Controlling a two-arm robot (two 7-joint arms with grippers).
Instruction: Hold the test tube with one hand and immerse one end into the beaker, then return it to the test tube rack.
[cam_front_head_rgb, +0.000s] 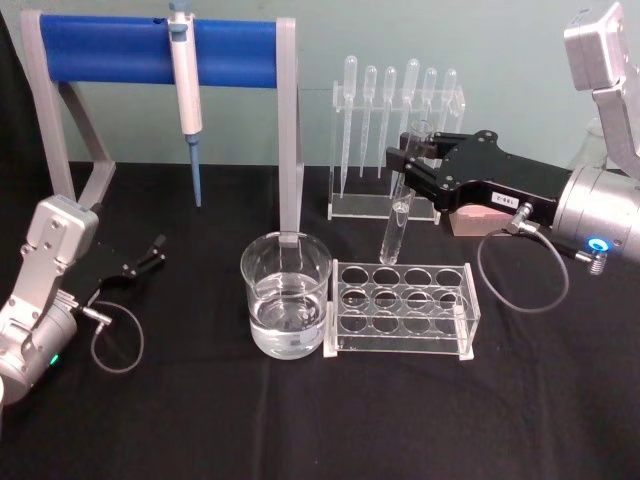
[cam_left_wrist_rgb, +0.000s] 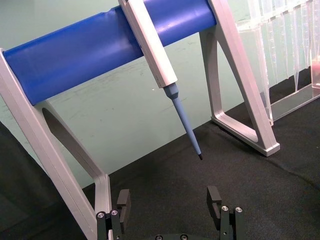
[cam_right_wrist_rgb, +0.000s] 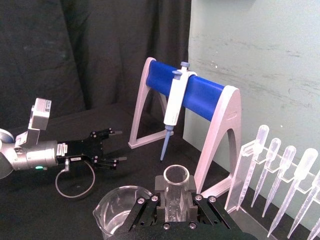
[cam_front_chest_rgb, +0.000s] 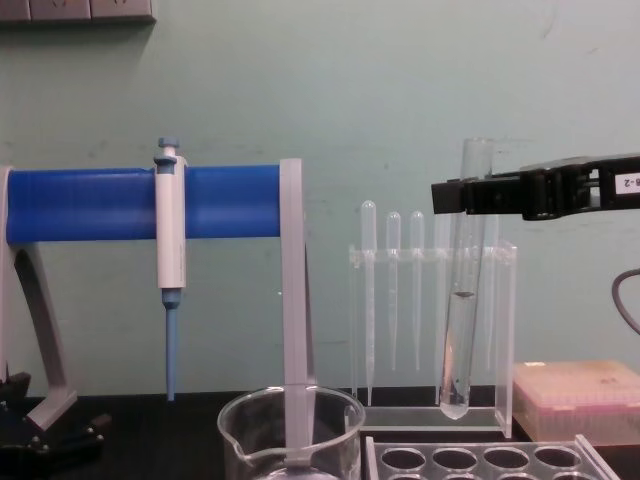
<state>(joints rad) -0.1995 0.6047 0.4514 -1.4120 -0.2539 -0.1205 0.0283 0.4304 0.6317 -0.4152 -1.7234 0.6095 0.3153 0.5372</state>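
Beaker (cam_front_chest_rgb: 290, 435): its base was cut off by the chest view's lower edge.
Test tube (cam_right_wrist_rgb: 176, 175): below its rim, the right gripper (cam_right_wrist_rgb: 175, 189) hid it from our wrist camera.
White label (cam_front_head_rgb: 497, 201): too small for us to read.

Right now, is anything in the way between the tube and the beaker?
Nothing visible does. The right pincer holds the tube up above the rack. The beaker stands open just left of the rack, with only air between.
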